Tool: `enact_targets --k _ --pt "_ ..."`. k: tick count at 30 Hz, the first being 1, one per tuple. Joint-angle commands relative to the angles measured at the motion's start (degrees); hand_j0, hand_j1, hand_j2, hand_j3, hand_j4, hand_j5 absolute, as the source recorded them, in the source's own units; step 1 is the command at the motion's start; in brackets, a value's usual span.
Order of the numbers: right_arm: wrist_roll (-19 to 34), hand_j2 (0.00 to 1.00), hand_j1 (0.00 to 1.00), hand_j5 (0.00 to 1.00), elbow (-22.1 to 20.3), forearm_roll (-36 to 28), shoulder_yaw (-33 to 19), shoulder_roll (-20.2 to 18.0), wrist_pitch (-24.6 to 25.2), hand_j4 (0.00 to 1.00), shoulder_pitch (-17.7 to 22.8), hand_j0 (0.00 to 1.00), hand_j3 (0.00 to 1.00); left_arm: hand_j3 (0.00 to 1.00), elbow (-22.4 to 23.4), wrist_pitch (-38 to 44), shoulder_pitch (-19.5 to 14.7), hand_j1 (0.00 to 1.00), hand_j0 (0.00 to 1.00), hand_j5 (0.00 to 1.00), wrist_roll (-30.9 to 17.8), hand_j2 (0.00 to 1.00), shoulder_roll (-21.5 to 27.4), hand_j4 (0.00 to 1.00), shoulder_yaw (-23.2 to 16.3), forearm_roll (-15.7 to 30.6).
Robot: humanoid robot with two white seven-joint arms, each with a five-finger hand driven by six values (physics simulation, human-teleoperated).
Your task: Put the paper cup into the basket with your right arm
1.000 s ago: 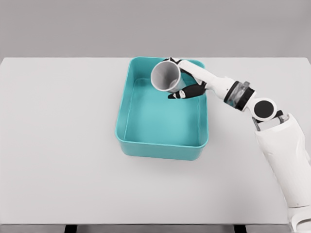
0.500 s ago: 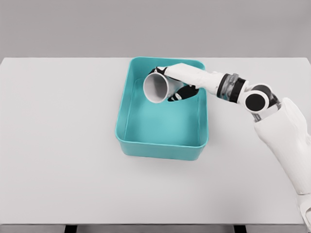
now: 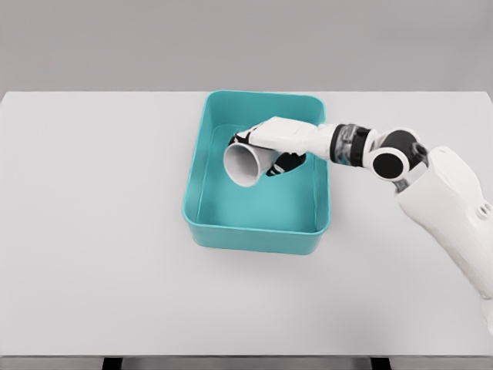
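The cup (image 3: 245,163) is being gripped by the curled fingers (image 3: 286,163) of the right hand (image 3: 276,143) over the basket (image 3: 254,233); release is judged next, the floor lying directly beneath them.

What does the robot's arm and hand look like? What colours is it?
Only one arm shows, the right arm. It has smooth, rounded white shells that get thicker toward the body. Near the wrist there is a grey and black ring, and next to it a round joint with a white edge and a black middle. The right hand is white on top, with black on the fingers. No loose cables show.
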Motion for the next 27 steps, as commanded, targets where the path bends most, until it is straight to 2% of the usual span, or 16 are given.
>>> enact_targets --k 1,8,11,12,19,23,25,27 --pt "-0.01 0.54 0.54 0.54 -0.03 1.90 2.44 -0.21 0.01 0.54 -0.09 0.54 0.54 1.00 0.00 0.00 0.00 1.00 1.00 1.00 -0.01 1.00 0.00 1.00 0.00 -0.03" --pt "-0.01 0.57 0.57 0.57 -0.03 4.80 3.67 0.05 -0.43 0.57 -0.18 0.57 0.57 1.00 0.00 0.00 0.00 1.00 1.00 1.00 -0.01 1.00 0.00 1.00 0.00 -0.04" --pt "-0.01 0.91 0.91 0.91 -0.11 4.80 3.67 0.23 -0.43 0.91 -0.44 0.91 0.91 1.00 0.00 0.00 0.00 1.00 1.00 1.00 -0.01 1.00 0.00 1.00 0.00 0.05" --pt "-0.01 0.94 0.94 0.94 -0.11 4.80 3.59 0.23 -0.34 0.94 -0.44 0.94 0.94 1.00 0.00 0.00 0.00 1.00 1.00 1.00 -0.01 1.00 0.00 1.00 0.00 0.05" --pt "-0.01 0.97 0.97 0.97 -0.99 4.89 3.24 -0.13 -0.26 0.97 -0.62 0.97 0.97 1.00 0.00 0.00 0.00 1.00 1.00 1.00 -0.01 1.00 0.00 1.00 0.00 -0.03" --pt "-0.01 0.98 0.98 0.98 -5.38 4.54 2.45 -1.44 0.27 0.98 -0.62 0.98 0.98 1.00 0.00 0.00 0.00 1.00 1.00 1.00 -0.01 1.00 0.00 1.00 0.00 -0.03" --pt "-0.01 0.98 0.98 0.98 -9.87 3.92 -3.53 -2.76 0.27 0.98 0.35 0.98 0.98 1.00 0.00 0.00 0.00 1.00 1.00 1.00 -0.01 1.00 0.00 1.00 0.00 -0.04" --pt "-0.01 0.98 0.98 0.98 -11.89 3.92 -4.76 -4.17 0.45 0.98 0.44 0.98 0.98 1.00 0.00 0.00 0.00 1.00 1.00 1.00 -0.01 1.00 0.00 1.00 0.00 -0.04"
